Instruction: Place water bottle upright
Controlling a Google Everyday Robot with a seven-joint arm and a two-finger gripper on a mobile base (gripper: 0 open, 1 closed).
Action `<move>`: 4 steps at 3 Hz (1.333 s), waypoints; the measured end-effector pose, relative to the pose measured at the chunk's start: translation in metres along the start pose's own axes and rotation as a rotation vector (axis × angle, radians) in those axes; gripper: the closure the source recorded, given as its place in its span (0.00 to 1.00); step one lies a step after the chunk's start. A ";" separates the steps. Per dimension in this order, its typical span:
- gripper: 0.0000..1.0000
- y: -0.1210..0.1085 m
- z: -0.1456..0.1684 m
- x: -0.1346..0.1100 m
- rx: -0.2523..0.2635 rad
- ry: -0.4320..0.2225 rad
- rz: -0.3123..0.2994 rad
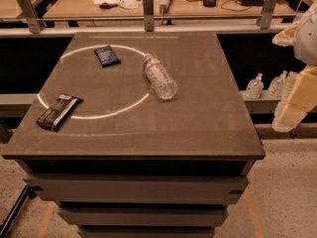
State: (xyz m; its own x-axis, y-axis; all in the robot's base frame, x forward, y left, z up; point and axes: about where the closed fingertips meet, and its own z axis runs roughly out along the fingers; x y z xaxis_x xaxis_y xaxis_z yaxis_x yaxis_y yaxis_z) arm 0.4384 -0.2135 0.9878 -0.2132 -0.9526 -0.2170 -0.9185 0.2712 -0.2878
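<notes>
At the left edge of the table a dark, glossy snack bar wrapper is being shown lying flat, and further back a small dark blue packet. Both are thin and soft-looking and well apart from the middle, so little trouble is being expected there unless a rolling bottle is sent their way. In the middle the water bottle is being seen on its side, lying across the right arc of a pale ring traced on the smooth matte top, white cap pointing away, base nearer. Clear, ribbed, round plastic is being dealt with here: touched off-centre, it is likely to be rolled aside, and thin walls squeezed too hard may be buckled and let slip. On a low shelf to the right, small clear bottles are being kept out of it. At the far right the gripper is being held off the table, well apart from the bottle; it is spread fully open.
</notes>
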 end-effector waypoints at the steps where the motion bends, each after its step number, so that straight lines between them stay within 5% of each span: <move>1: 0.00 0.000 0.000 -0.001 0.002 -0.001 -0.001; 2: 0.00 -0.006 0.011 -0.016 -0.004 -0.015 -0.001; 4: 0.00 -0.034 0.068 -0.109 -0.089 -0.118 -0.009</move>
State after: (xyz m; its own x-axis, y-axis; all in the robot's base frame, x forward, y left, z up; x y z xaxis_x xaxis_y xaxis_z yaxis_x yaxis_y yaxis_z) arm 0.5154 -0.1097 0.9577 -0.1694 -0.9306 -0.3244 -0.9473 0.2446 -0.2070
